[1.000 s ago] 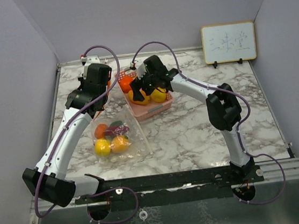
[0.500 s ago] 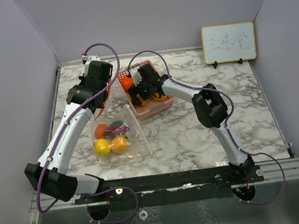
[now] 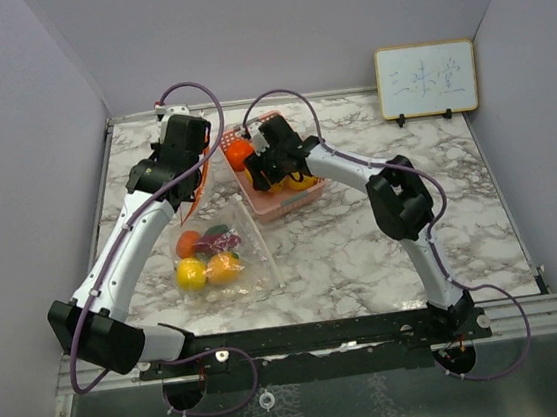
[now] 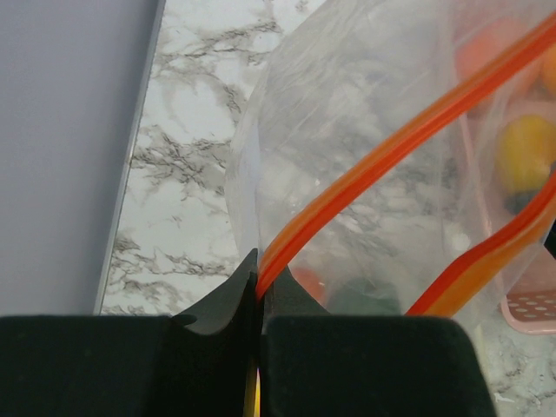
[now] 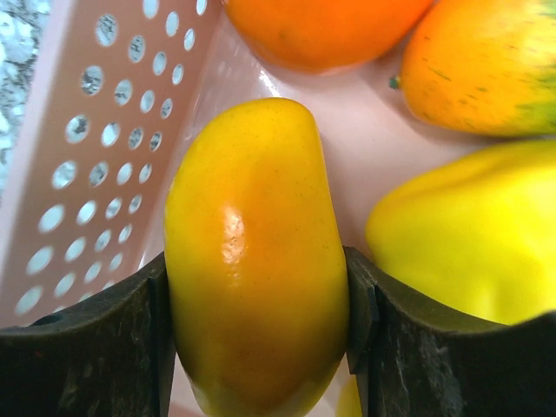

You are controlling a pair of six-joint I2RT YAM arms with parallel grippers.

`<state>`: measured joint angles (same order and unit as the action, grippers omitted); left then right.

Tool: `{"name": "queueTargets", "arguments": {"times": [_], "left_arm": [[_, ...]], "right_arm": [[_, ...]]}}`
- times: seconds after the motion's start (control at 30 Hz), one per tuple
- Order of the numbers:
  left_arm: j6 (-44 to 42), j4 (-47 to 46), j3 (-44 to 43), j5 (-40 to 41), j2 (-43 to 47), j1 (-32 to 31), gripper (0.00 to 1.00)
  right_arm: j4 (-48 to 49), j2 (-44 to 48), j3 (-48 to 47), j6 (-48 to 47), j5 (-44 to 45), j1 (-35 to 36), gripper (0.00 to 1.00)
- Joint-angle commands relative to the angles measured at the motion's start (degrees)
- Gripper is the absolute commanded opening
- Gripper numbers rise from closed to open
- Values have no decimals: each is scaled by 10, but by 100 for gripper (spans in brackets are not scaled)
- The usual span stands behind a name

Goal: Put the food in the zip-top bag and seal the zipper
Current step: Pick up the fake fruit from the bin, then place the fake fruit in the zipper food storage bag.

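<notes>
Our right gripper (image 5: pixel 258 347) clasps a yellow-orange fruit (image 5: pixel 252 243) across its narrow width in the pink basket (image 5: pixel 95 174), while the bag (image 4: pixel 347 113), its zipper strip (image 4: pixel 373 165) pinched by our left gripper (image 4: pixel 259 300), hangs open just leftward.

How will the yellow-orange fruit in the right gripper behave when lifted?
Probably slippery: the yellow-orange fruit looks glossy and rounded where the right fingers press it. Likely stiff, as it shows no dent. Released, it may roll.

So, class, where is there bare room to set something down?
Bare marble: right of the pink basket up to the whiteboard, and between the zip-top bag and right arm. Crowded: far left, around left gripper.
</notes>
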<state>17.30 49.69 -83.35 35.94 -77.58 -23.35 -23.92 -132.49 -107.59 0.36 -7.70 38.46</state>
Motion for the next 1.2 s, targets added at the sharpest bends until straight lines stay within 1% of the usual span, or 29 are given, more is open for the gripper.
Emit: {"name": "queueTargets", "arguments": {"times": [0.0,0.1,0.2,0.27,0.37,0.57,0.73,0.9,1.0,1.07,1.17], "left_arm": [[24,-48,38,-54,0,3,0],[32,-74,51,-76,-3,4,0],[39,-106,55,-99,-7,4,0],[49,-139,77,-119,-7,5,0],[69,-202,111,-150,-5,6,0],[107,-271,145,-203,-25,6,0],[129,-299,149,-227,-22,8,0],[162,-304,148,-260,-10,11,0],[187,-310,151,-286,2,13,0],[202,-310,152,-296,14,15,0],[214,-292,144,-296,36,20,0]], "right_arm": [[11,130,10,32,1,-4,28],[28,186,39,67,-52,-8,28],[69,237,79,116,-113,-8,28],[92,262,96,161,-136,-9,27],[116,287,109,195,-170,-9,27],[150,297,121,240,-243,-9,25],[210,286,135,298,-286,-9,23],[254,255,129,351,-308,-8,22],[283,233,135,382,-306,-9,22],[286,224,142,392,-287,-9,21],[267,225,161,382,-241,-9,21]]}}
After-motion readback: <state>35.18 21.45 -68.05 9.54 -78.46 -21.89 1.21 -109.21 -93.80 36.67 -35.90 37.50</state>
